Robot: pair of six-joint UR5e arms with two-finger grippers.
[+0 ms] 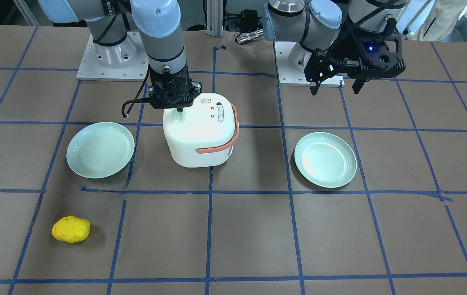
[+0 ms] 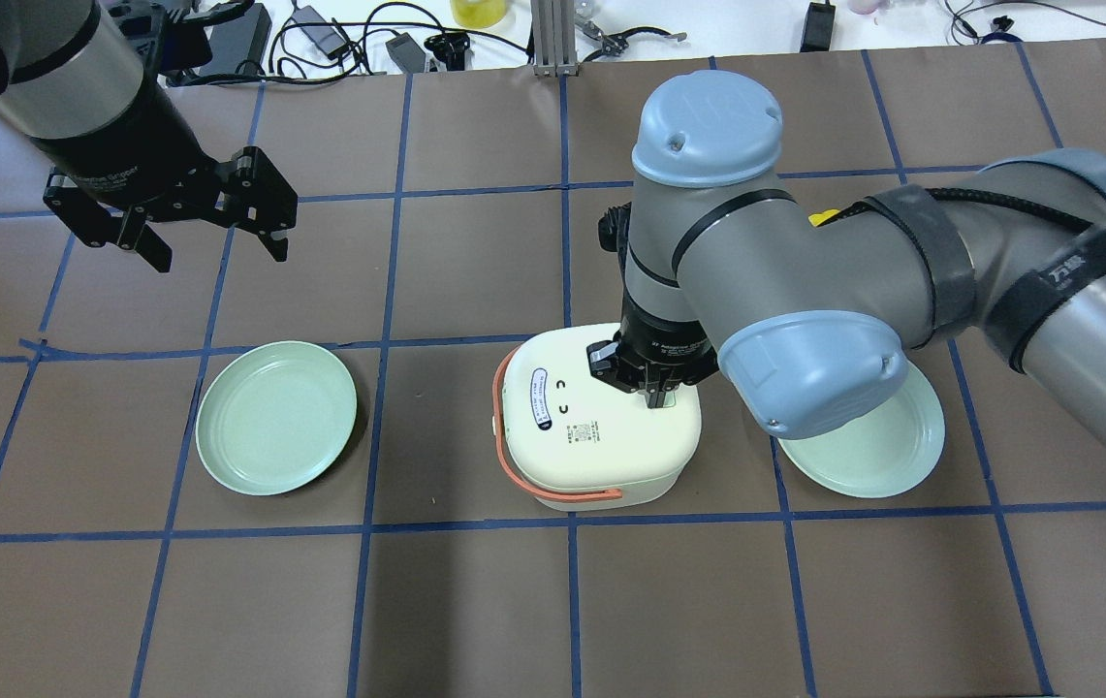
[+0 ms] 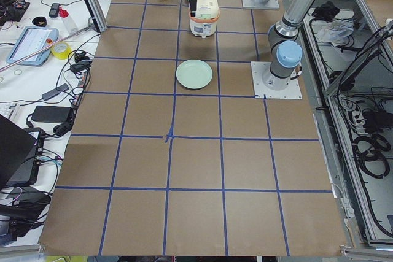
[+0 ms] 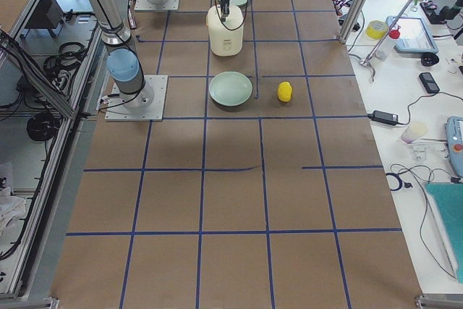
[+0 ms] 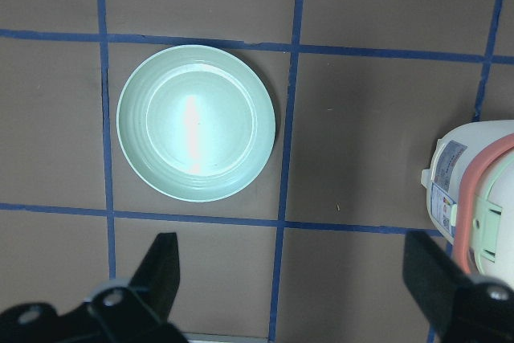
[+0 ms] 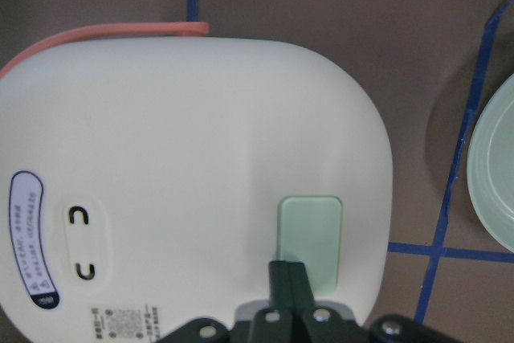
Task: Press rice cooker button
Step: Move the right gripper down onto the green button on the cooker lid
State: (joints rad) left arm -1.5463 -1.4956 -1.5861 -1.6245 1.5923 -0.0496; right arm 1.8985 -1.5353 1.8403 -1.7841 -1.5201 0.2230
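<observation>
Right wrist-mounted view: my right gripper, fingers pinched together, touches the button at its 7 o'clock edge. The cooker sits in the middle of the desk. It looks like light, stiff plastic, so I'd push straight down on the button's centre. Left gripper hangs wide apart.

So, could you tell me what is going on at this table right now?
The right gripper, shut, points down at the lid of the white rice cooker. Its tips are at the edge of the pale green button, but whether it is already pressing cannot be told. The left gripper hangs open and empty above the table near a green plate, handling nothing. A second plate and a yellow toy lie untouched.
</observation>
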